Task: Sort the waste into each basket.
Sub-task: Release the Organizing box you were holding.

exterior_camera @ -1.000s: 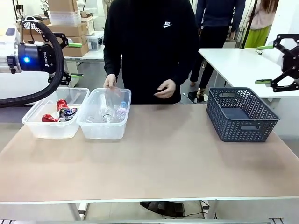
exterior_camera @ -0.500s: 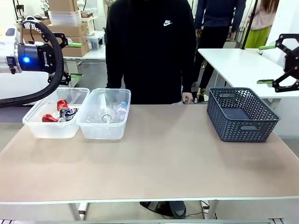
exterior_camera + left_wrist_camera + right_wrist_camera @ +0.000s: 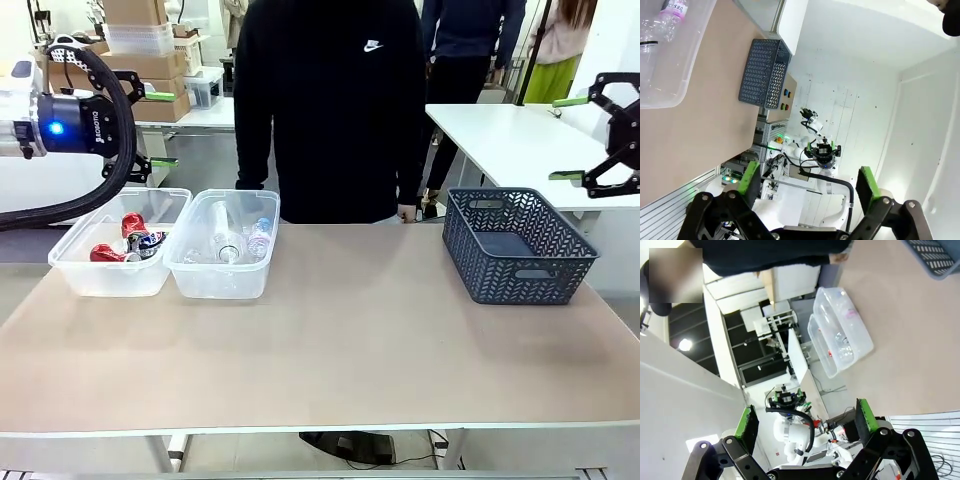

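Observation:
Two clear baskets stand side by side at the table's far left. The left basket (image 3: pixel 82 272) holds crushed red and blue cans (image 3: pixel 128 240). The right basket (image 3: pixel 222 280) holds clear bottles (image 3: pixel 240 240); its rim (image 3: pixel 677 95) and a bottle (image 3: pixel 671 12) also show in the left wrist view. Both baskets (image 3: pixel 842 332) appear small in the right wrist view. My left gripper (image 3: pixel 163 128) hangs open above and behind the can basket, holding nothing (image 3: pixel 808 180). At the far right my right gripper (image 3: pixel 566 138) is raised and open, also holding nothing (image 3: pixel 805 419).
A dark woven basket (image 3: pixel 515 245) sits at the table's right, also seen as the dark basket (image 3: pixel 765 75) from the left wrist. A person in black (image 3: pixel 330 110) stands at the far edge, arms down. A white table (image 3: pixel 500 140) stands behind on the right.
The person took the hands away from the bottle basket, lowered them and shifted slightly right. Neither arm moved.

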Controlling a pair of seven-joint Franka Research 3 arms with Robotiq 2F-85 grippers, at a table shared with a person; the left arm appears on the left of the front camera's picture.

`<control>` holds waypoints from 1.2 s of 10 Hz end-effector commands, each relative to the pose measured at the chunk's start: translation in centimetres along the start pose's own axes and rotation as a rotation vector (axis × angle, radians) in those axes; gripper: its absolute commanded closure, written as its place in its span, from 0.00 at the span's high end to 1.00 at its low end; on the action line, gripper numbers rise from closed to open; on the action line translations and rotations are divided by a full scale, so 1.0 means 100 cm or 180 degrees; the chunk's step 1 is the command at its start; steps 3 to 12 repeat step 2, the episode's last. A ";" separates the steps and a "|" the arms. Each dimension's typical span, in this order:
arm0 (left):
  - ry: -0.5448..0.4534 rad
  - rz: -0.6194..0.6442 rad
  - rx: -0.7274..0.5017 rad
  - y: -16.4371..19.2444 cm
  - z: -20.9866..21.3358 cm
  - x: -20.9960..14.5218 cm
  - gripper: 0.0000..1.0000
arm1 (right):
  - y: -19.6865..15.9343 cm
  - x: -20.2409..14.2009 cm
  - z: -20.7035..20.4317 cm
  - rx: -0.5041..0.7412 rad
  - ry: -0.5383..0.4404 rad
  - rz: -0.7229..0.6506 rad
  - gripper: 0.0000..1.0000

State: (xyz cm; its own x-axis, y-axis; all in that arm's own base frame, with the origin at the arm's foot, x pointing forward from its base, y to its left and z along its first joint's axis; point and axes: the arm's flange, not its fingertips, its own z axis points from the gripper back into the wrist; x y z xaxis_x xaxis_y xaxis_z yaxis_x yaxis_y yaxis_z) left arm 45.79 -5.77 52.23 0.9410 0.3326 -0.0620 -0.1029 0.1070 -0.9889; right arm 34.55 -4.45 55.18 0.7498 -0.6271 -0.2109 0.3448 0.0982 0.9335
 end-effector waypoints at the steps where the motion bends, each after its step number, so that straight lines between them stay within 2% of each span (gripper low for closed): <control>1: 0.0022 -0.0043 -0.0063 -0.002 -0.001 0.001 1.00 | 0.003 -0.001 -0.002 0.0084 0.0014 -0.0040 1.00; 12: 0.0022 -0.0043 -0.0063 -0.002 -0.001 0.001 1.00 | 0.003 -0.001 -0.002 0.0084 0.0014 -0.0040 1.00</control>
